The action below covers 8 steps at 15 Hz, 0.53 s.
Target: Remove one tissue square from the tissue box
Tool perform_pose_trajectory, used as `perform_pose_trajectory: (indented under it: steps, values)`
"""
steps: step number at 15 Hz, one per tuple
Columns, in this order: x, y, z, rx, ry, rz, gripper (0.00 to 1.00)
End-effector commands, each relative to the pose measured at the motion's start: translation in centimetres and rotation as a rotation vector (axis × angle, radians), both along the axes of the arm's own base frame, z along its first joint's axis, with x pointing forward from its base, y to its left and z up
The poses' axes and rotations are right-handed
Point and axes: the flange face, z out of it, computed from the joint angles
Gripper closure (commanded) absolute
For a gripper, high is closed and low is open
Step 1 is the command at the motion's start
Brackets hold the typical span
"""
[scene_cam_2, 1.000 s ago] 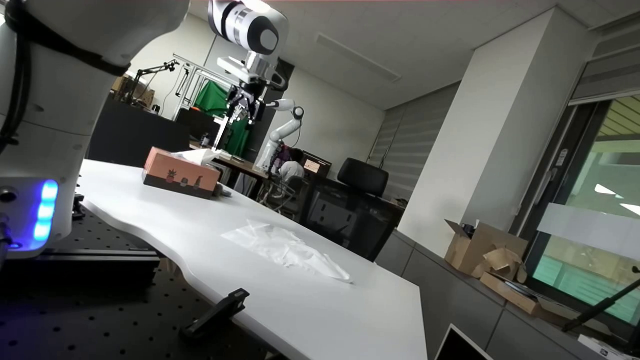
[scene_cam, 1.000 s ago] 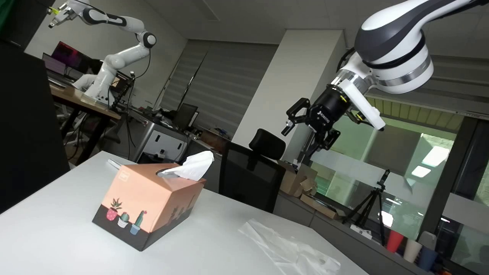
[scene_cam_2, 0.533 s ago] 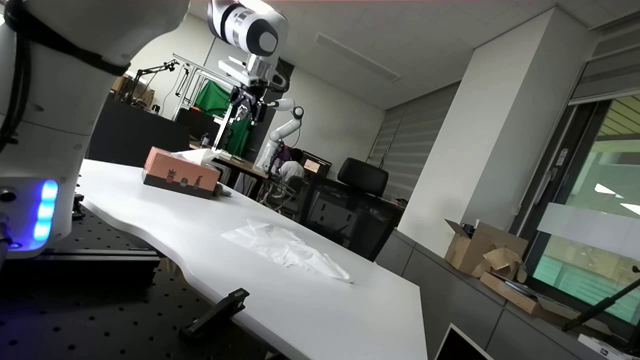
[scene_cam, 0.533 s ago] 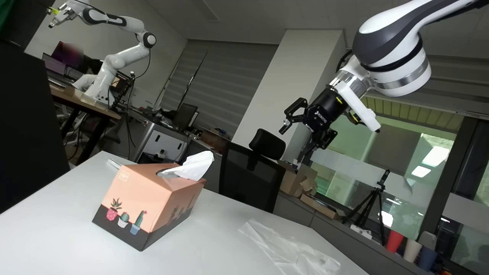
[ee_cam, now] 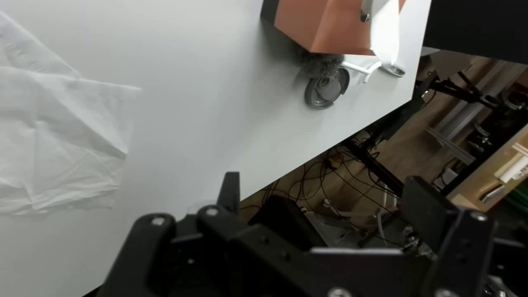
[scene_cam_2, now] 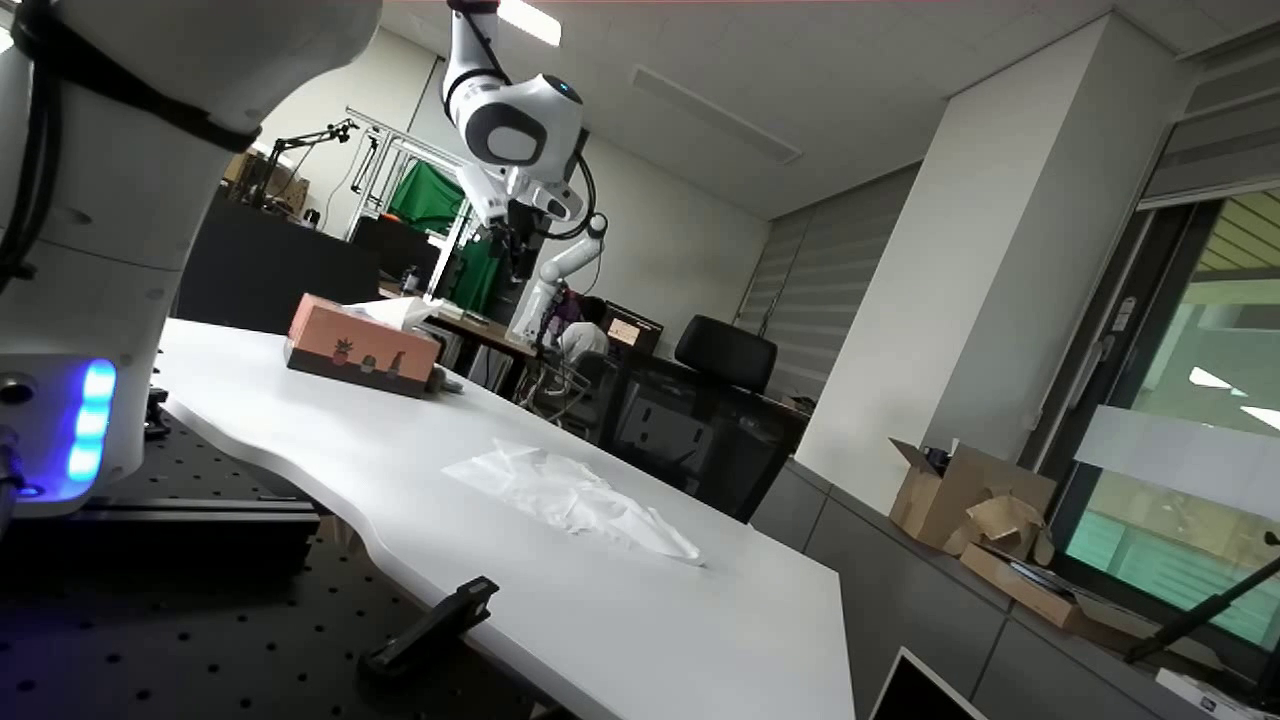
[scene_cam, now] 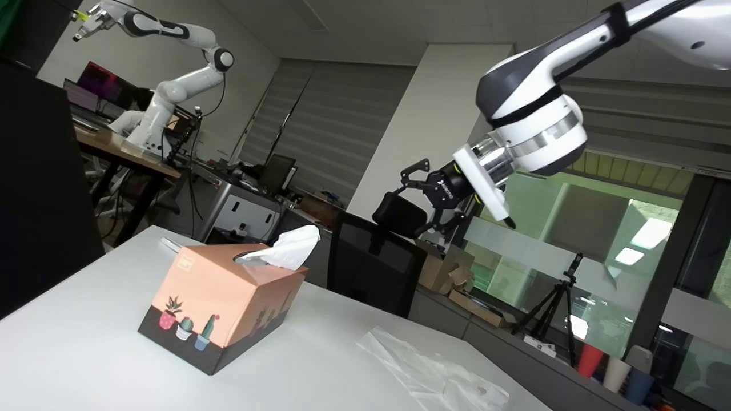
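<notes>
Arm (scene_cam: 537, 125) and gripper (ee_cam: 324, 194) stand nearer nine o'clock in an exterior view than half a second ago; box (scene_cam: 223, 308), tissue (scene_cam: 288, 248) and sheet (ee_cam: 62, 144) lie as they did.

The gripper's fingers (ee_cam: 230, 194) are spread wide with nothing between them, and they touch nothing. From the gripper, in the wrist view, a grey round thing (ee_cam: 324, 93) sits on the table (ee_cam: 198, 62) at twelve o'clock, just beside the box. Beyond it, also at twelve, is the box, cut off by the view's edge. The tissue sticks up from the box's top, between twelve and one, leaning to one side. The sheet lies between nine and ten, thin, white and creased, well apart from the box; whether it is tissue or wrapping I cannot tell.

As I judge it, if the sheet is a tissue, one is out and only the arm's retreat is left. If not, nothing is pulled: the tissue is in the box, ungripped, and reach, pinch and pull all remain. The bare gripper, well apart from both, fits either reading.
</notes>
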Motion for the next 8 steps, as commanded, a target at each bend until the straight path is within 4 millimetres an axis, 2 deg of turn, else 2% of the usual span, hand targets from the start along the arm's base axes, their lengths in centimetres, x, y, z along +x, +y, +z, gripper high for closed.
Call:
perform_pose_trajectory:
  steps: [1, 4, 8]
  values:
    - [4.6, 2.4, -1.6, 0.141, -0.001, 0.006, 0.0]
    - [6.4, 5.1, -4.3, 0.223, 0.039, 0.088, 0.0]
    - [7.2, 7.9, -8.1, 0.274, 0.156, 0.201, 0.0]
